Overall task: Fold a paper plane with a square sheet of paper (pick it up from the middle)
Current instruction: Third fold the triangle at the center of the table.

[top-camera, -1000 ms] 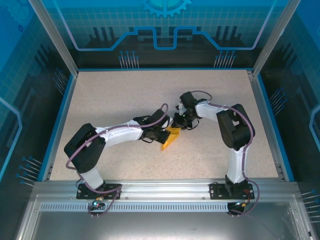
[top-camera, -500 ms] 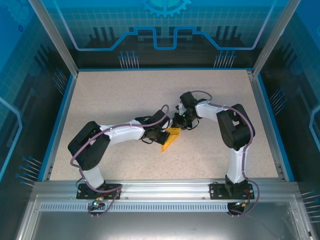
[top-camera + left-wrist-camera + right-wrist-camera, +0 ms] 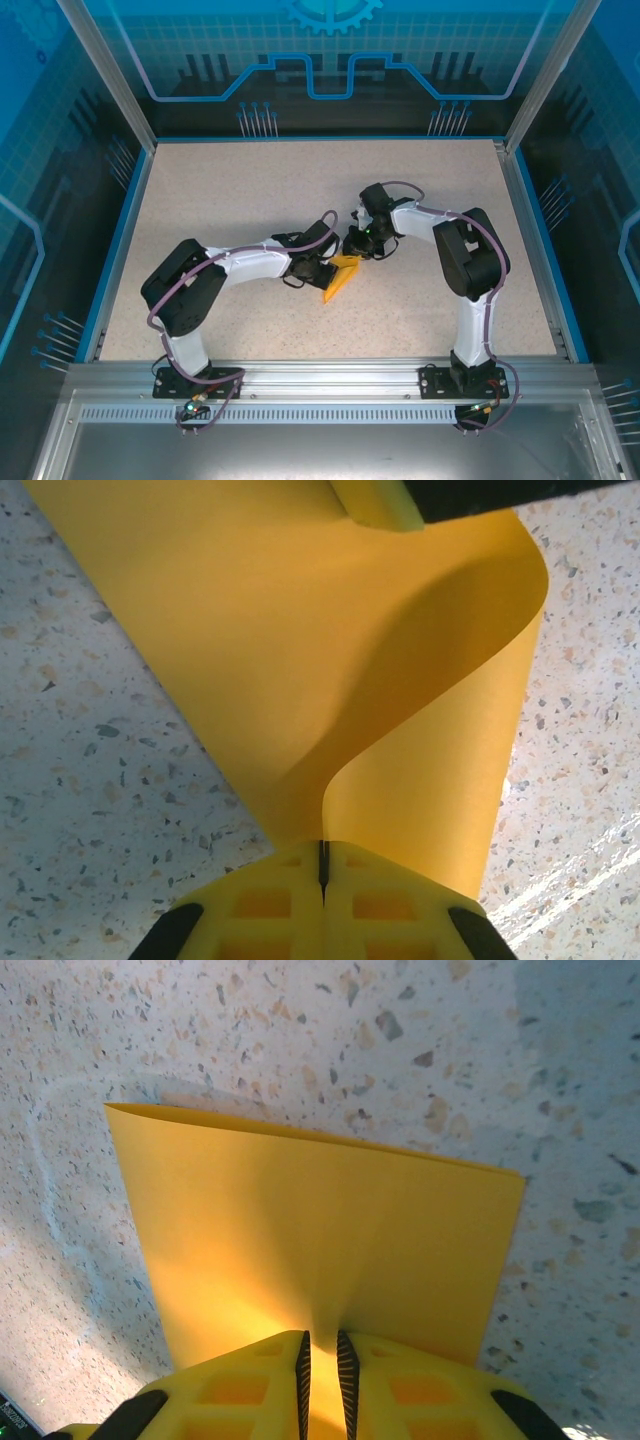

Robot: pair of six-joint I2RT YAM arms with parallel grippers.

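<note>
The speckled table [image 3: 250, 190] holds the left arm [image 3: 250, 265] and the right arm [image 3: 465, 255], which meet at its middle. Between them is the square sheet of paper [image 3: 338, 280], orange-yellow and bent over on itself in a loose curl rather than a pressed crease, its near end low by the tabletop. The left gripper [image 3: 322, 858] has its jaws fully together on one edge of the sheet. The right gripper [image 3: 322, 1348], reaching in from the far right, presses down on the folded-over paper with its fingers slightly apart. The risk, as I judge it, is that the only pinch sits at one edge. If the arms pull apart or twist unevenly, the thin sheet could tear, slip free or crease crookedly, spoiling the fold. Count: one table, two arms, one sheet, two grippers.
</note>
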